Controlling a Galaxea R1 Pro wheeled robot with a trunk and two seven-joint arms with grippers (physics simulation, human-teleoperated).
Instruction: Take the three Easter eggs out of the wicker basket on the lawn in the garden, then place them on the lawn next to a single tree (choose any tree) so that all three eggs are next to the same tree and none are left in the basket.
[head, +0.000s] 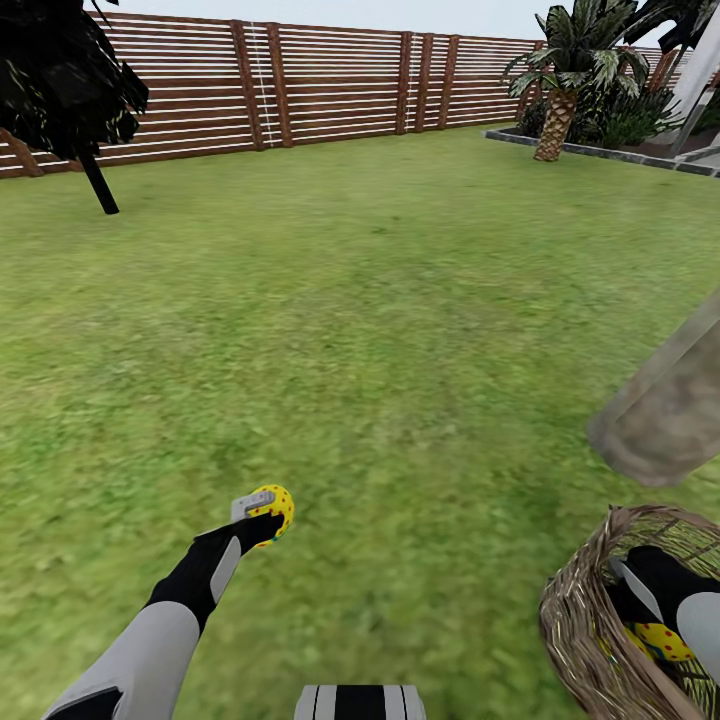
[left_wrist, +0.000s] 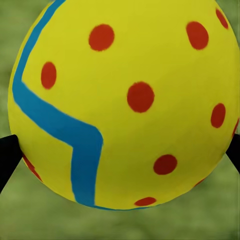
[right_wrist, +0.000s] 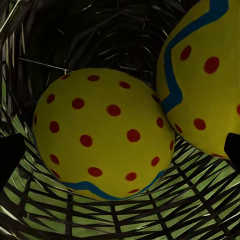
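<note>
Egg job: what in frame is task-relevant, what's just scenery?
Task-relevant:
- egg in left tool
- two eggs in basket
- wicker basket, right tool reaching inside

Scenery:
- tree trunk
- lawn
- wooden fence
- palm
- dark tree

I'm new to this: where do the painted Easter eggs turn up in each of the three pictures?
Head view: the gripped egg sits low and left of centre in the left end effector; a basket egg lies in the wicker basket at lower right.
Left wrist view: the gripped egg is up close, over grass.
Right wrist view: a whole egg and a cropped egg lie side by side inside the basket.
Shared landmark: the green lawn.
</note>
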